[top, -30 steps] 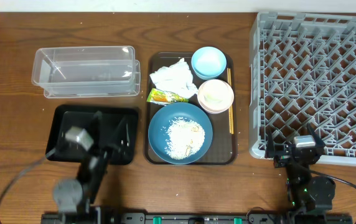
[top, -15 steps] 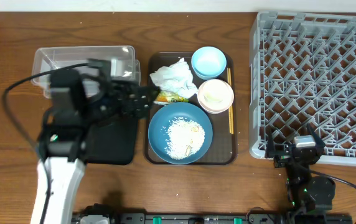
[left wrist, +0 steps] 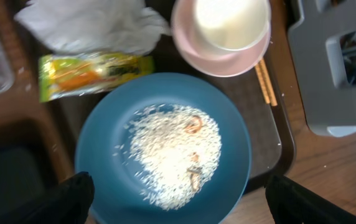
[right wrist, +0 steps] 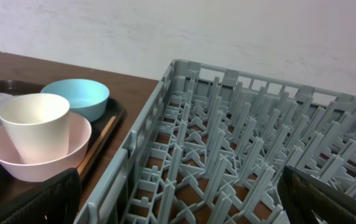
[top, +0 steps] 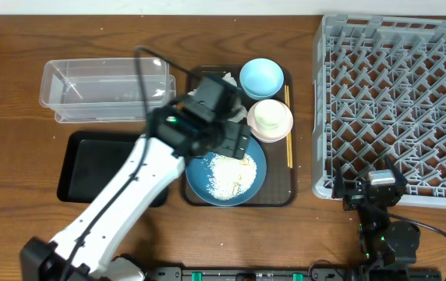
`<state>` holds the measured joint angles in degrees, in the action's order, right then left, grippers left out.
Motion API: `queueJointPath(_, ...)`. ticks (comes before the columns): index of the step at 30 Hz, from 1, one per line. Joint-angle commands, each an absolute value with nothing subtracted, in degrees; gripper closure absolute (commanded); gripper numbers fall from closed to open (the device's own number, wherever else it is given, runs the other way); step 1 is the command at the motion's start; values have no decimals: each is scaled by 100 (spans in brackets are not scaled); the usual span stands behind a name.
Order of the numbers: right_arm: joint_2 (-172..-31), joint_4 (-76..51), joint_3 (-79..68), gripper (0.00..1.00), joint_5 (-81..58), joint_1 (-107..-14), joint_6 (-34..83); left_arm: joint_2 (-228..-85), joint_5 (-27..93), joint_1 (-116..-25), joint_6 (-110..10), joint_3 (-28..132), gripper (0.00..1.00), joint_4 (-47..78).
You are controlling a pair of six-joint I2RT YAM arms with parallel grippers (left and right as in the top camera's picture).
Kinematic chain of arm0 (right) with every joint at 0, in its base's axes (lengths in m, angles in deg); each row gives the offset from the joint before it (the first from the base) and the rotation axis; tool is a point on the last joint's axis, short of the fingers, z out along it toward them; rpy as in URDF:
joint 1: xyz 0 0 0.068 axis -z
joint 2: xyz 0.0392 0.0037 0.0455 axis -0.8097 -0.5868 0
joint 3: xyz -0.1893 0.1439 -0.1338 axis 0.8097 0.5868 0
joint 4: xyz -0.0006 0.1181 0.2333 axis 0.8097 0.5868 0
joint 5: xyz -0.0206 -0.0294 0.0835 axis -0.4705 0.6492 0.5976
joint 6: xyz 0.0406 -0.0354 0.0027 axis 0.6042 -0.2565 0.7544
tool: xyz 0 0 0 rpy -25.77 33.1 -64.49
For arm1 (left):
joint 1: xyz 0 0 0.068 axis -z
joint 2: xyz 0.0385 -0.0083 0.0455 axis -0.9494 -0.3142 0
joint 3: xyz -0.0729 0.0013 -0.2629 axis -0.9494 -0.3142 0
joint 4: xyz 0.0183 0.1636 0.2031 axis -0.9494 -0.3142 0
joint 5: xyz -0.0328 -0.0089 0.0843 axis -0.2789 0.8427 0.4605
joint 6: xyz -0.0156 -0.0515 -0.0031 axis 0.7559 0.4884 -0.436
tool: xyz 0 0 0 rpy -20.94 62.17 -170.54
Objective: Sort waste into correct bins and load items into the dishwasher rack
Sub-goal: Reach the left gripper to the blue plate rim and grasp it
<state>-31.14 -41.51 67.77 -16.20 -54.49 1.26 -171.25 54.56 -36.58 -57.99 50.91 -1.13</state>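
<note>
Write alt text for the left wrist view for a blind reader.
A dark-blue bowl heaped with white rice fills the centre, framed by the open left claw. Above it lie a green-and-yellow wrapper, a crumpled tissue, and a white cup inside a pink bowl.

Loose rice [left wrist: 173, 154] heaped in dark-blue bowl [left wrist: 103, 142].

Left gripper [left wrist: 184, 199], right gripper [right wrist: 181, 202] spread wide

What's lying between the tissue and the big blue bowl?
The green-and-yellow wrapper lies between the tissue and the bowl. The left wrist view shows it clearly.
</note>
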Motion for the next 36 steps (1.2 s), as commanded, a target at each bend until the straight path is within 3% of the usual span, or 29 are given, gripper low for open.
queueJointPath(1,-3079,-4127,6783,1,-1636,-5408,84,-17337,5424,-3297,-5844,5182,9,-69)
queueJointPath(11,-3079,-4127,6783,1,-1636,-5408,84,-18120,5201,-2401,-5823,5176,10,285)
queueJointPath(16,-3079,-4127,6783,1,-1636,-5410,84,-18653,6322,-2067,-4712,5176,10,252)
queueJointPath(23,-3079,-4127,6783,1,-1638,-5410,84,-19232,6470,-1959,-4168,5174,12,296)
queueJointPath(36,-3079,-4127,6783,1,-1636,-5410,84,-19648,6475,-1708,-3847,5123,35,375)
